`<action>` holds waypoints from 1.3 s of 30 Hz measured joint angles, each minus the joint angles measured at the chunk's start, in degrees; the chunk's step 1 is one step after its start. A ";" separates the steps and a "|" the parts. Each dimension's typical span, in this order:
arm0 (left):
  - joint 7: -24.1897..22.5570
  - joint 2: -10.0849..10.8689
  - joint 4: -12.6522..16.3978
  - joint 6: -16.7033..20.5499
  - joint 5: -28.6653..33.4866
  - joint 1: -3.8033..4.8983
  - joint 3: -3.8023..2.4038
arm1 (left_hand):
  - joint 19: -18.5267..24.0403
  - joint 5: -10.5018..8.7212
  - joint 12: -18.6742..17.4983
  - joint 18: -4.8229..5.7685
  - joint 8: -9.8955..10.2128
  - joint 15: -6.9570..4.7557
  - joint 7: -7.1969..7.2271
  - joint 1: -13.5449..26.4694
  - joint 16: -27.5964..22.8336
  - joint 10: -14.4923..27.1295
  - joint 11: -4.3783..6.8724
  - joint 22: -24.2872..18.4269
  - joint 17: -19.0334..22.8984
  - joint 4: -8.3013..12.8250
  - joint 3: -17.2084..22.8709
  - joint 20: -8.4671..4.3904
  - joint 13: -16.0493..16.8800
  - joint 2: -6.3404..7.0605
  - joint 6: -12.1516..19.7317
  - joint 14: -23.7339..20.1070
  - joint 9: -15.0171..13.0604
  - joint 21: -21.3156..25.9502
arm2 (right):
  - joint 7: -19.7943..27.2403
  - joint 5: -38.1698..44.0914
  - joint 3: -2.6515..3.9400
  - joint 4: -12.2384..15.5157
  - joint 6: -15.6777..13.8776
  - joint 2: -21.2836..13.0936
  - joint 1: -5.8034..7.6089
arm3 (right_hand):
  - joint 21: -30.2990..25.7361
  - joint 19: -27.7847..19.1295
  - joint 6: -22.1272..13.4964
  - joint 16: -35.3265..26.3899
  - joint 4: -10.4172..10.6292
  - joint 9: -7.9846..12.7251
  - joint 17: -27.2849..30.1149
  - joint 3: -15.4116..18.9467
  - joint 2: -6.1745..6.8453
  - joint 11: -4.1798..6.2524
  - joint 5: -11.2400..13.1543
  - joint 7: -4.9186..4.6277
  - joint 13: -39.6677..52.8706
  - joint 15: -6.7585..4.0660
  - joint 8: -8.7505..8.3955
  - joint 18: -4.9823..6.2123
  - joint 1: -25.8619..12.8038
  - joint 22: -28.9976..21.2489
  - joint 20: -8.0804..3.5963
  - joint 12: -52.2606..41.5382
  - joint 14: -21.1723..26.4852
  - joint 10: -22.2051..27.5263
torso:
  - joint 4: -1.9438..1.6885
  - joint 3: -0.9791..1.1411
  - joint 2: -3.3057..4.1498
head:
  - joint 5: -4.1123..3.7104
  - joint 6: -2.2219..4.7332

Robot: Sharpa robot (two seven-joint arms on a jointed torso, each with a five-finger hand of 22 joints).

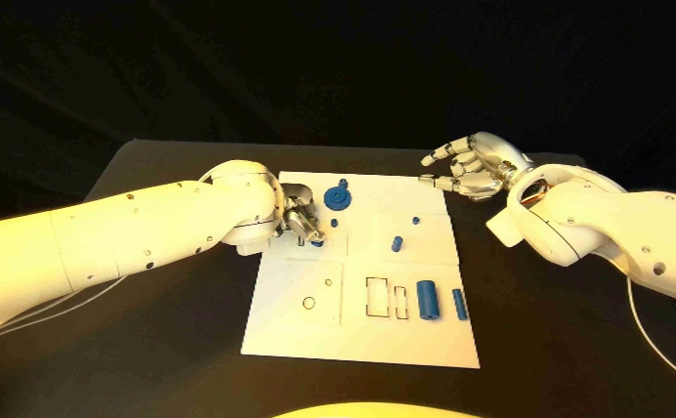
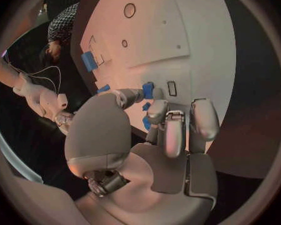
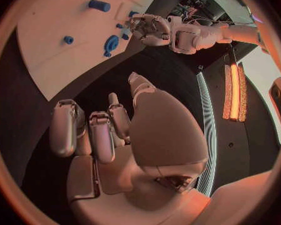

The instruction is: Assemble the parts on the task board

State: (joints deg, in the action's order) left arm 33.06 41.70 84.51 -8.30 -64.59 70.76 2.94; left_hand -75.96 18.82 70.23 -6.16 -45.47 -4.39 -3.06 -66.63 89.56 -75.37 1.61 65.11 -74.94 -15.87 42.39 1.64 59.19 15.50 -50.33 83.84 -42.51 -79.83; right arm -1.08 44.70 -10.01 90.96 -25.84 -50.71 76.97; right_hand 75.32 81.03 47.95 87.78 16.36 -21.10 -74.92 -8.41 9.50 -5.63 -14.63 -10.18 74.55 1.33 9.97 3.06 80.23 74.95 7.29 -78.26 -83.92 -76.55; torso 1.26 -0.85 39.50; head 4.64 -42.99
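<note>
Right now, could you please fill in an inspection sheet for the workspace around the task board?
Surface: black table, bare around the board.
Job's things: white task board lies flat mid-table; blue round part stands near its far edge; two blue cylinders lie side by side near its right edge; small blue pieces sit mid-board.
Clutter: nothing seen.
Hands: left hand is at the board's left edge, fingers on a small blue part; right hand hovers off the board's far right corner, holding nothing.
Cables: thin white cable beside the left arm.
Surroundings: dark backdrop.
</note>
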 measured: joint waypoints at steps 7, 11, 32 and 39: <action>0.01 -0.13 -0.15 -0.20 -0.02 0.03 0.01 | 0.00 0.00 0.00 0.00 0.04 0.00 0.00 -0.01 0.00 0.00 0.00 0.00 0.00 0.00 0.00 0.00 0.00 -0.01 -0.01 0.00 0.00 0.00 | 0.00 0.00 0.00 0.00 0.03 0.01 0.00 | 0.00 0.00 0.00 0.00 0.00 0.01 0.00 0.00 0.00 0.00 0.00 0.00 0.00 0.00 0.00 0.00 0.00 0.00 0.00 0.00 0.00 0.00 | -0.02 0.02 0.00 | -0.01 -0.02; 0.05 -0.30 -0.37 -0.37 0.04 0.05 0.02 | 0.00 0.00 0.00 0.00 0.11 -0.13 0.11 -0.01 0.00 -0.01 0.01 0.03 0.01 0.00 0.00 0.00 0.05 -0.01 -0.29 0.13 0.00 -0.21 | 0.01 0.00 0.00 -0.02 0.05 0.03 0.00 | 0.00 0.00 0.00 0.00 0.00 0.01 0.01 0.00 0.00 0.00 0.00 0.00 0.00 0.00 0.00 0.00 0.00 -0.01 0.00 0.00 0.00 0.00 | -0.02 0.02 0.00 | -0.01 -0.05; 0.24 -0.98 -1.31 -0.35 0.72 0.05 0.21 | -0.83 0.19 0.82 0.93 -0.59 -0.63 0.72 3.43 0.00 -2.05 0.85 1.44 0.02 0.34 -0.32 -0.42 1.69 -1.55 -1.29 0.21 -0.95 -0.65 | 0.02 0.00 0.00 -0.01 0.07 -0.03 -0.02 | 0.00 0.00 0.00 0.00 0.00 0.02 0.01 0.00 0.00 0.00 0.00 0.00 0.01 0.00 0.00 0.00 0.00 -0.02 0.00 0.00 0.00 0.00 | 0.01 0.07 0.01 | -0.24 -0.35; 0.27 -1.03 -1.37 -0.33 0.85 0.04 0.21 | -1.03 -0.24 0.82 0.93 -0.58 -0.63 0.65 5.17 0.00 -2.27 1.05 1.56 0.02 4.44 2.67 -0.62 1.88 -1.02 -1.44 0.21 -1.14 -0.65 | 0.02 0.00 0.00 -0.02 0.08 -0.06 -0.02 | 0.00 0.00 0.00 0.00 0.00 0.03 -0.03 0.00 0.00 0.00 0.00 0.00 0.01 0.00 0.00 0.00 0.00 -0.03 0.00 0.00 0.00 0.00 | 0.02 0.06 -0.01 | -0.27 -0.37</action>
State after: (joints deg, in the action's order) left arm 33.32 40.67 83.13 -8.63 -63.74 70.80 3.15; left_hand -76.99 18.58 71.04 -5.23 -46.05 -5.02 -2.41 -61.46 89.56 -77.64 2.67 66.67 -74.92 -11.42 45.07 1.02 61.07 14.48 -51.78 84.05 -43.65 -80.48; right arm -1.07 44.70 -10.01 90.94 -25.77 -50.76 76.96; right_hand 75.32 81.03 47.95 87.78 16.36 -21.07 -74.94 -8.41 9.50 -5.63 -14.63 -10.18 74.56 1.33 9.97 3.06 80.23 74.92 7.29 -78.26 -83.92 -76.55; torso 1.28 -0.79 39.48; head 4.37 -43.36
